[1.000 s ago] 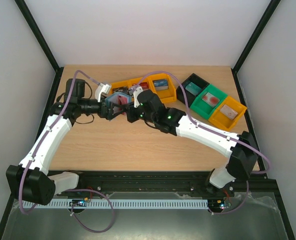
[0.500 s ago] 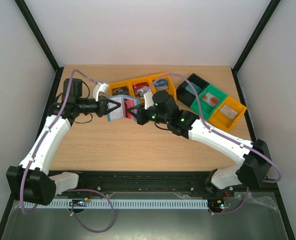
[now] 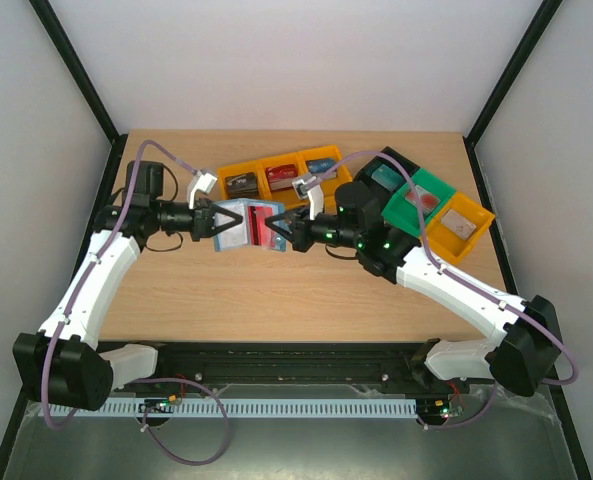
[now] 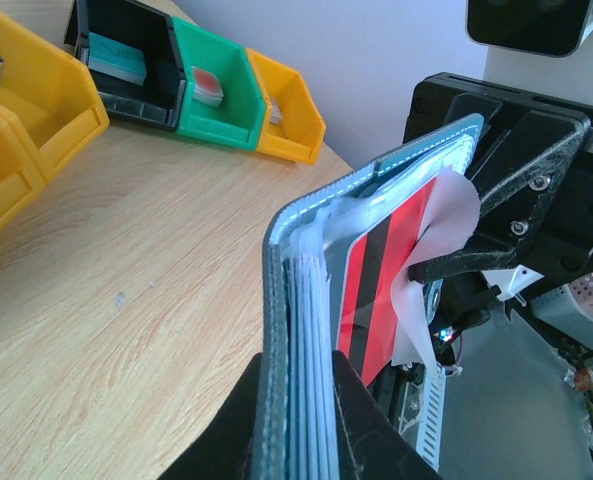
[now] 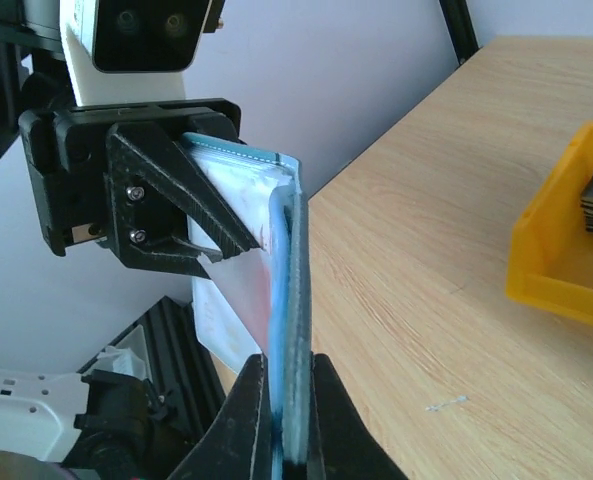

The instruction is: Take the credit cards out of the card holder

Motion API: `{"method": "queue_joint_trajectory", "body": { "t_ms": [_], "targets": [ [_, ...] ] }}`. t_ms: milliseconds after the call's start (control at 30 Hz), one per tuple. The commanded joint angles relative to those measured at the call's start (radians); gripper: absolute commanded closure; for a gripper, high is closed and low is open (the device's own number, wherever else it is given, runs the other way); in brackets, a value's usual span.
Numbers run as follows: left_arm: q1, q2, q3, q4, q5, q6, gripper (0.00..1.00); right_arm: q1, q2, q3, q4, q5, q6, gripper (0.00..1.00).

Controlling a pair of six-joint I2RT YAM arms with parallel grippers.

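While both arms meet over the middle of the wooden tabletop (image 3: 226, 290), the teal-blue card holder (image 3: 238, 228) is held open between them. The left pincer (image 3: 220, 222) is clenched on the holder's 9 o'clock leaf. The right pincer (image 3: 280, 229) is clenched on its 3 o'clock leaf. In the left wrist view the pale clear sleeves fan out from the spine. A red credit card (image 4: 381, 290) with dark stripes sits in one sleeve, partly showing.

Seen from above, a row of three yellow bins (image 3: 259, 170) stands at 12 o'clock of the holder. From 9 towards 3 o'clock they hold a dark stack (image 3: 241, 182), a red stack (image 3: 281, 176) and a blue stack (image 3: 323, 166). At 2 o'clock of the holder a second row runs slantwise. Its black bin (image 3: 396, 158) holds a teal card (image 3: 384, 176), its green bin (image 3: 438, 183) a red-and-white card (image 3: 423, 200), and its yellow end bin (image 3: 476, 213) a pale card (image 3: 458, 224).

The tabletop is light wood grain. Pale walls (image 3: 296, 60) enclose it on three sides, and black frame posts (image 3: 76, 70) rise at the far corners.
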State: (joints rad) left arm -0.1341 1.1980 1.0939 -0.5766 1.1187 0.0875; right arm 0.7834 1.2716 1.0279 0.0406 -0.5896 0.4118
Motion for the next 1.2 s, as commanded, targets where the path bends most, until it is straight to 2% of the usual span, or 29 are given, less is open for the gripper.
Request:
{"method": "queue_joint_trajectory", "body": {
  "t_ms": [0, 100, 133, 167, 200, 233, 267, 300, 400, 500, 600, 700, 800, 933, 1167],
  "targets": [
    [0.005, -0.020, 0.016, -0.030, 0.065, 0.026, 0.98, -0.008, 0.003, -0.001, 0.056, -0.037, 0.005, 0.98],
    [0.005, -0.019, 0.016, -0.015, 0.060, 0.003, 0.98, -0.008, 0.005, -0.006, 0.060, -0.048, 0.008, 0.98],
    [0.005, -0.019, 0.013, 0.004, 0.040, -0.023, 0.94, -0.009, 0.003, -0.009, 0.061, -0.046, 0.008, 0.98],
    [0.008, -0.018, 0.010, 0.028, -0.011, -0.058, 0.78, -0.009, 0.001, -0.012, 0.062, -0.040, 0.010, 0.98],
    [0.013, -0.018, 0.004, 0.054, -0.061, -0.094, 0.53, -0.009, -0.002, -0.013, 0.061, -0.026, 0.015, 0.98],
    [0.020, -0.017, -0.002, 0.081, -0.129, -0.131, 0.35, -0.009, -0.003, -0.014, 0.055, 0.000, 0.026, 0.98],
    [0.032, -0.016, -0.012, 0.100, -0.200, -0.157, 0.26, -0.011, -0.004, -0.010, 0.043, 0.047, 0.042, 0.98],
    [0.046, -0.014, -0.023, 0.120, -0.276, -0.184, 0.24, -0.012, 0.002, 0.002, 0.014, 0.127, 0.067, 0.98],
    [0.081, -0.016, -0.035, 0.150, -0.490, -0.217, 0.21, -0.012, 0.059, 0.093, -0.215, 0.436, 0.144, 0.98],
    [0.095, -0.026, -0.015, 0.143, -0.531, -0.206, 0.14, -0.006, 0.087, 0.134, -0.320, 0.607, 0.180, 0.98],
    [0.096, -0.028, 0.001, 0.148, -0.436, -0.213, 0.15, 0.014, 0.104, 0.142, -0.345, 0.678, 0.180, 0.98],
    [0.076, -0.023, -0.017, 0.176, -0.270, -0.235, 0.31, 0.056, 0.149, 0.184, -0.357, 0.686, 0.159, 0.98],
    [0.020, -0.018, -0.032, 0.177, -0.153, -0.222, 0.46, 0.073, 0.153, 0.164, -0.247, 0.513, 0.134, 0.98],
    [-0.002, -0.006, -0.054, 0.218, -0.032, -0.265, 0.58, 0.072, 0.134, 0.107, -0.032, 0.218, 0.140, 0.98],
    [-0.002, -0.015, -0.057, 0.203, -0.024, -0.252, 0.60, 0.065, 0.066, 0.056, 0.145, 0.020, 0.156, 0.98]
  ]
}}
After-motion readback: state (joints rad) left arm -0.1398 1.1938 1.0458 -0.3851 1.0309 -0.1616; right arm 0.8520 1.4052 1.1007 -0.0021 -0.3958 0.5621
